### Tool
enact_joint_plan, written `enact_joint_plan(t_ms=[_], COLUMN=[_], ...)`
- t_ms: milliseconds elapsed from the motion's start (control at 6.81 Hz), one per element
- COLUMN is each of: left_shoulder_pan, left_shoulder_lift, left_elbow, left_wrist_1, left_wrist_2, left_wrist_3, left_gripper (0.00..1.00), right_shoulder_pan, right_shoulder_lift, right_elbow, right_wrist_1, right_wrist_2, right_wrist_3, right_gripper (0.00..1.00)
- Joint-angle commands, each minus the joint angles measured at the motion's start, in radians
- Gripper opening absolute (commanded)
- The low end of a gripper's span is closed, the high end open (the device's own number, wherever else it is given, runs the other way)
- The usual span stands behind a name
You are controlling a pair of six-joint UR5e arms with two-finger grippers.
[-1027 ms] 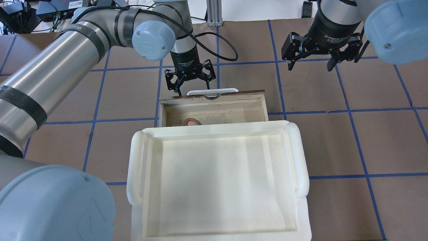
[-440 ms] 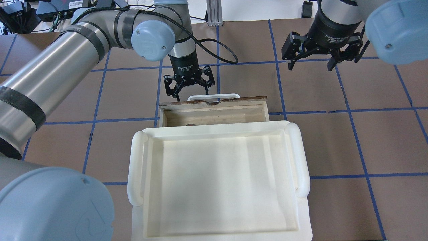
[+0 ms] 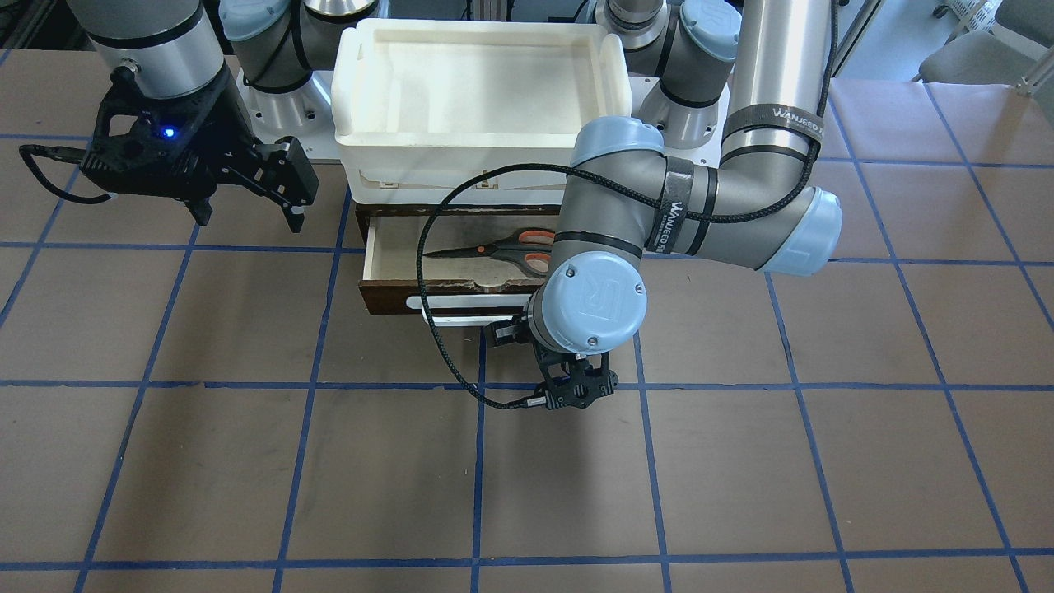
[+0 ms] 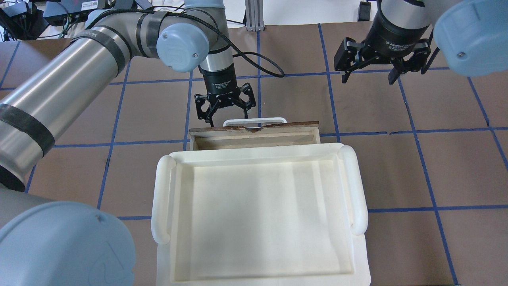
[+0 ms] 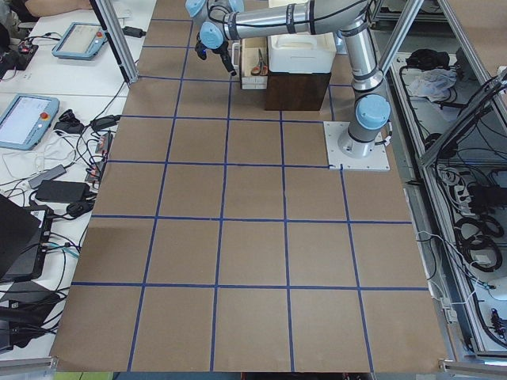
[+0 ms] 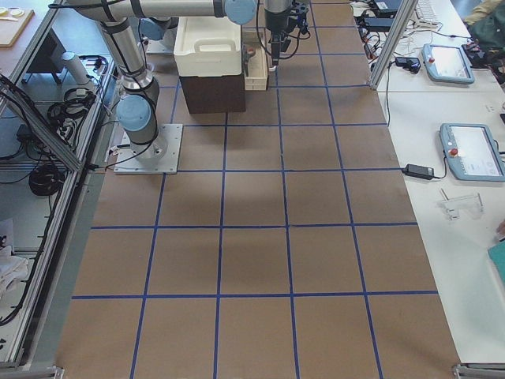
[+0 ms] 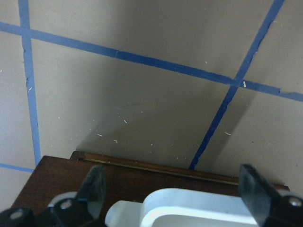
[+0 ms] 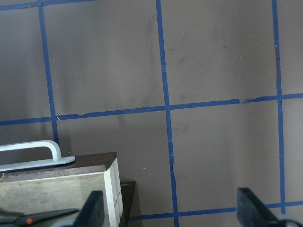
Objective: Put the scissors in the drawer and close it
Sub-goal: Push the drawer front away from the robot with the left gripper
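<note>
Grey-handled, orange-lined scissors [image 3: 502, 247] are in the shallow dark-fronted wooden drawer [image 3: 380, 298] — left gripper [image 4: 226, 114], jaws spread wide, should push the front squarely, seemingly touching beside the white bar handle [image 4: 270, 118].

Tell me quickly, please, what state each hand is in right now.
Left hand: open, holding nothing, at the drawer handle.
Right hand: open, holding nothing.
</note>
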Motion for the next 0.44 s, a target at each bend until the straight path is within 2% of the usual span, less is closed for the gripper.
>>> enact_joint_plan(t_ms=[0, 293], left_shoulder_pan=[-0.002, -0.002], left_shoulder_lift=[0.001, 0.019], left_elbow=[-0.022, -0.053], left_wrist_1=[-0.013, -0.05], left_wrist_2=[-0.017, -0.028], left_wrist_3=[-0.001, -0.001], left_gripper=[1.0, 1.0], right_shoulder_pan=[0.0, 0.0], right_shoulder_lift=[0.0, 0.003], right_elbow=[0.0, 0.0], right_wrist_1=[0.001, 0.001], right_wrist_2=[-0.005, -0.001], right_wrist_3=[0.002, 0.002], right_gripper=[1.0, 1.0])
